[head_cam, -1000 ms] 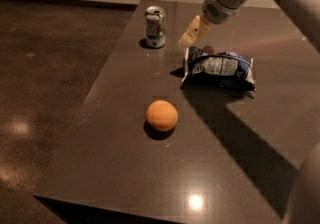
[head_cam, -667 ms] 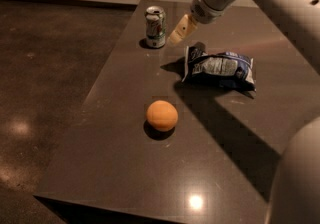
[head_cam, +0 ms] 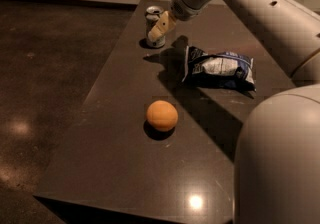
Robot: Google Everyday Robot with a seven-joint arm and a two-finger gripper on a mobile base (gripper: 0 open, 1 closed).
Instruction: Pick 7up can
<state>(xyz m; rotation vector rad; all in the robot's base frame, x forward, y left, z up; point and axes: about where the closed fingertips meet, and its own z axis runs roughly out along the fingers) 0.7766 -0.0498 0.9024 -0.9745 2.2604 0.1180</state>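
The 7up can [head_cam: 154,27] stands upright near the far left edge of the dark table [head_cam: 115,158]; it is silvery with a silver top. My gripper [head_cam: 161,28] is right at the can's right side, its tan fingers overlapping the can in the camera view. The white arm reaches in from the upper right.
A blue-and-white chip bag [head_cam: 220,68] lies to the right of the can. An orange [head_cam: 162,115] sits in the middle of the table. The table's left edge drops to a dark floor [head_cam: 45,78]. The arm's big white body [head_cam: 280,163] fills the lower right.
The gripper has moved left toward the can, from a gap beside it to right against it. The can, bag and orange have not moved.
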